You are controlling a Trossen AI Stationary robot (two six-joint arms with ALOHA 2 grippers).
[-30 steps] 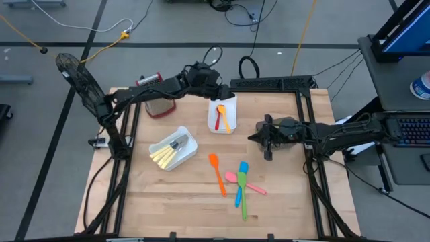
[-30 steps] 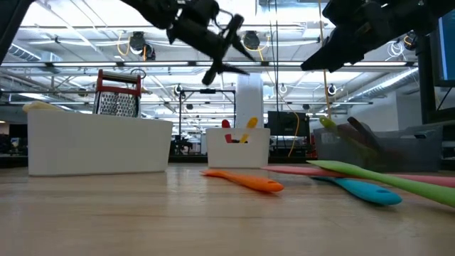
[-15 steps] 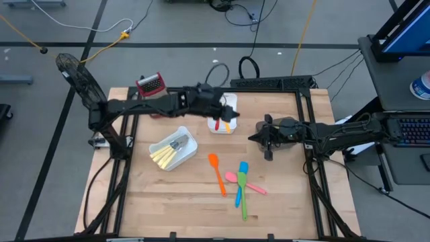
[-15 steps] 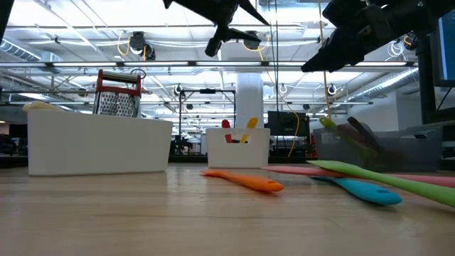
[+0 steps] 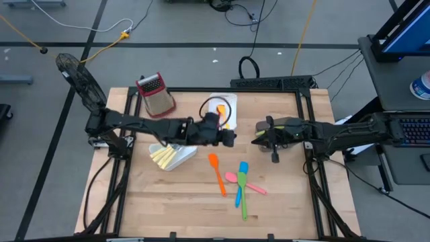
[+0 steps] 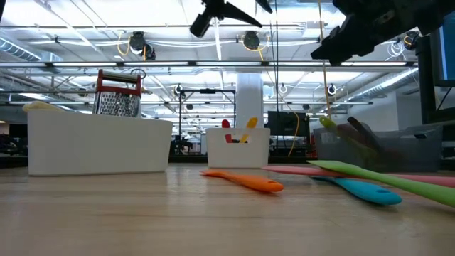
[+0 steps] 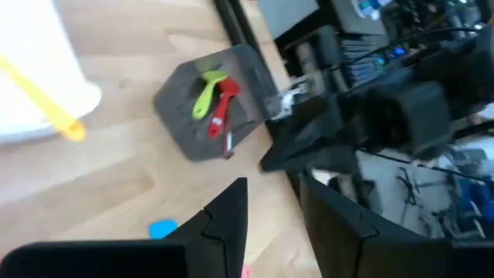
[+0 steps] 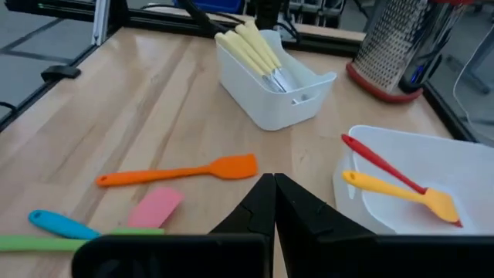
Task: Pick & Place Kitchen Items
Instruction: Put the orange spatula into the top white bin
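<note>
Left gripper [image 5: 229,137]: in the air over the table middle, between the tall bin and the loose utensils; jaws parted a little in the left wrist view, nothing between them.
Right gripper [image 5: 258,139]: raised near the table's right side, fingers pressed together with no gap, holding nothing; waiting.
Tall bin [image 5: 226,102]: white, just behind the left gripper; holds a red utensil [image 8: 378,164] and a yellow spatula [image 8: 407,196].
Cutlery bin [image 5: 183,157]: white, left of centre, partly under the left arm; cream-handled cutlery [image 8: 253,48] lies in it.
Orange spatula [image 5: 216,171]: flat on the wood, nearest the left gripper, just forward of it.
Pink spatula [image 5: 243,183]: flat, touching or crossing the blue and green ones; which lies on top I cannot tell.
Blue spatula [image 5: 240,183]: flat, in the same cluster.
Green spatula [image 5: 242,196]: flat, reaching nearest the front edge.
Grey tray [image 7: 207,113]: beside the right arm; holds a green and a red utensil.
Grater [image 5: 156,95]: back left, upright, no part of the job.
Step in hand: by my judgement, an empty-handed reach toward the loose cluster.
Progress: several pieces binned, four on the wood.
Next move calls for: widening the jaws, descending over the orange handle, aligning across its slim shaft, clear of its neighbours.
</note>
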